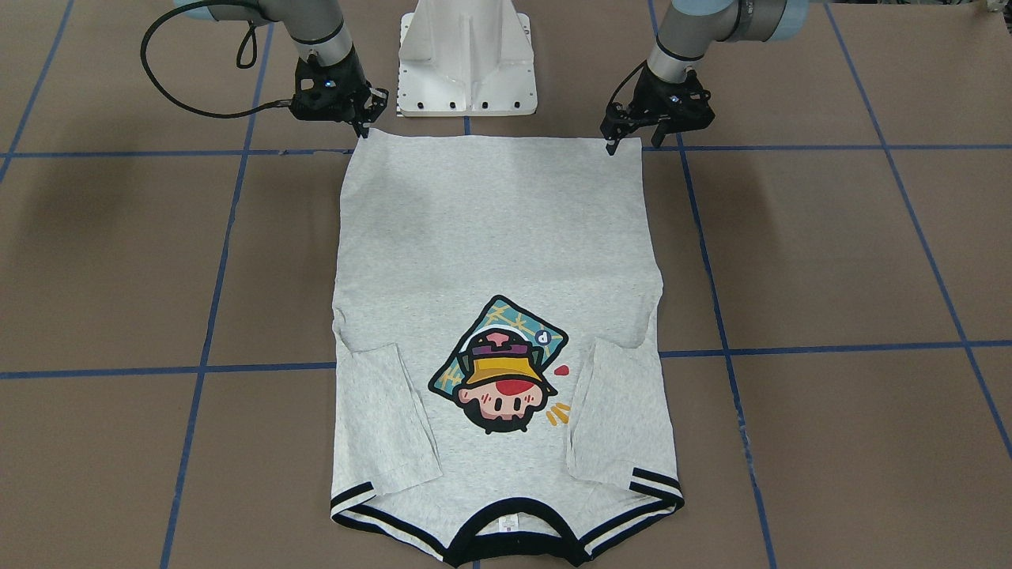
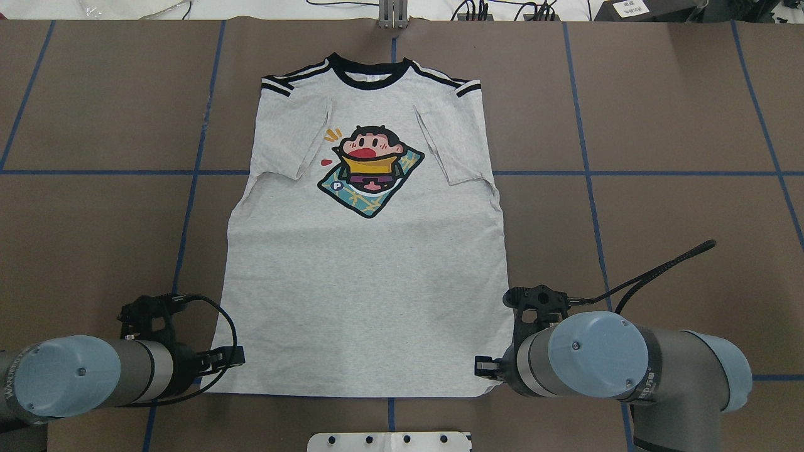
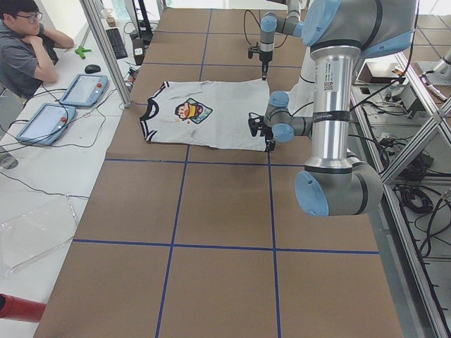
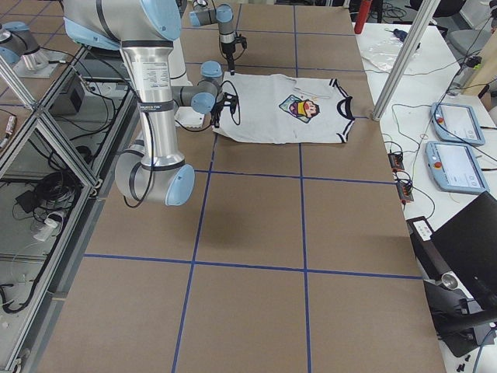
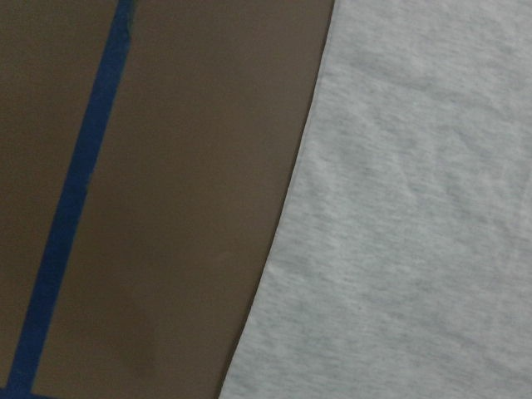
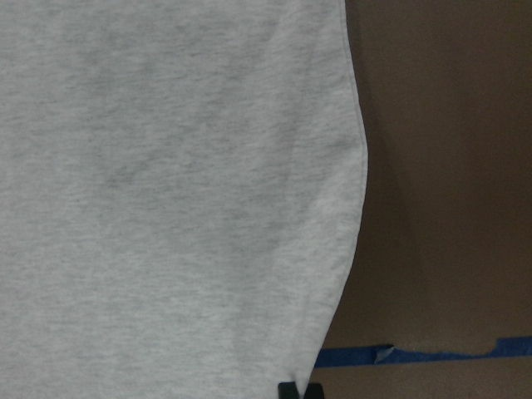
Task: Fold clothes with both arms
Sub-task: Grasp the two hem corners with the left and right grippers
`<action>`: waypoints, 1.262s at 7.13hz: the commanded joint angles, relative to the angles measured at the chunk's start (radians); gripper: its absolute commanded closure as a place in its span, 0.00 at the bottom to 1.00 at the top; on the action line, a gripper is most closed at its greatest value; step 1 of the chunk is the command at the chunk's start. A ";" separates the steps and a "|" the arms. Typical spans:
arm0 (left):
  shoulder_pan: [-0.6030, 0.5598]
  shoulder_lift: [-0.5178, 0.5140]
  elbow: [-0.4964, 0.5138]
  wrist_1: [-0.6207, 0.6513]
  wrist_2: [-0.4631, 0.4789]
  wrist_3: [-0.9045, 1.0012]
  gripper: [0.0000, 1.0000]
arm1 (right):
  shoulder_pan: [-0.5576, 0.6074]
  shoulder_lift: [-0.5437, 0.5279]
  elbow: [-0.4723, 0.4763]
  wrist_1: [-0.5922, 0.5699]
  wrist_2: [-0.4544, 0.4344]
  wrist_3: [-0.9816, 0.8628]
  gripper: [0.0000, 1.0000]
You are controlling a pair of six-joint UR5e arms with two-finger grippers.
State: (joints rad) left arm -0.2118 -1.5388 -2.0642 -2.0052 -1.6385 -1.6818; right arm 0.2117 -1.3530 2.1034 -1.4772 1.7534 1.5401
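The grey T-shirt [image 2: 367,276] lies flat and face up, with its black collar [image 2: 369,80] at the far side and its cartoon print [image 2: 370,172] showing. Both sleeves are folded in onto the chest. My left gripper [image 1: 632,144] is low at the hem's left corner, jaws apart, and it also shows in the overhead view [image 2: 227,361]. My right gripper [image 1: 365,125] is low at the hem's right corner [image 2: 487,367] and is closed on it. The hem lies flat but is pinched at that corner. The left wrist view shows only the shirt's side edge [image 5: 399,216]. The right wrist view shows the hem corner [image 6: 208,183].
The white pedestal base [image 1: 466,59] stands just behind the hem. Blue tape lines [image 2: 188,207] cross the brown table. An operator [image 3: 28,49] sits with tablets past the collar end. Black cables [image 2: 659,270] loop off both wrists.
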 commanded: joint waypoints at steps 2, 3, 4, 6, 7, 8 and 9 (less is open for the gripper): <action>0.026 -0.001 0.004 0.046 0.000 -0.002 0.06 | 0.000 0.000 0.000 0.000 0.000 0.000 1.00; 0.034 -0.007 0.004 0.057 0.000 -0.002 0.08 | 0.000 0.000 0.000 0.000 0.000 0.000 1.00; 0.040 -0.007 0.006 0.059 0.000 -0.002 0.11 | 0.000 0.000 0.000 0.000 0.000 0.000 1.00; 0.040 -0.007 0.007 0.065 0.000 -0.006 0.19 | 0.002 0.000 0.000 0.000 0.000 0.000 1.00; 0.042 -0.010 0.009 0.080 0.000 -0.006 0.22 | 0.002 0.000 0.000 0.000 0.001 0.000 1.00; 0.042 -0.010 0.009 0.088 0.000 -0.006 0.27 | 0.002 0.000 0.001 0.000 0.002 0.000 1.00; 0.042 -0.010 0.009 0.088 0.000 -0.006 0.36 | 0.002 0.000 0.000 0.000 0.000 0.000 1.00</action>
State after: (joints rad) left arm -0.1706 -1.5488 -2.0560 -1.9224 -1.6383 -1.6873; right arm 0.2132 -1.3530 2.1038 -1.4772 1.7544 1.5401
